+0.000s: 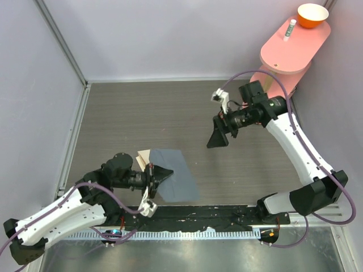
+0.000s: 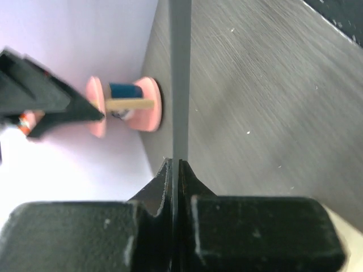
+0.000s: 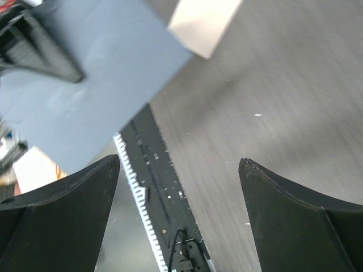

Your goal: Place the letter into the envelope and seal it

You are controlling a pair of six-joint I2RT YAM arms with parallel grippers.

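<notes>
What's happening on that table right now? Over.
Left gripper shut on envelope edge. Right gripper open, empty, apart from it. Tan sheet shows at envelope's far corner. Nothing in the way.

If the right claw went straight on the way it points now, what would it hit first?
Likely the bare grey wood-grain tabletop beside the flat slate blue-grey paper envelope; the right claw seems aimed past it, though depth is unclear.

Pale lilac walls (image 1: 170, 34) close in a dark grey, wood-grained surface (image 1: 147, 113). In the far right corner stands a pink rounded shelf (image 1: 295, 48) carrying an orange bowl (image 1: 312, 15) and a small white tube (image 1: 290, 27). A black strip (image 1: 198, 218) runs along the near edge.
</notes>
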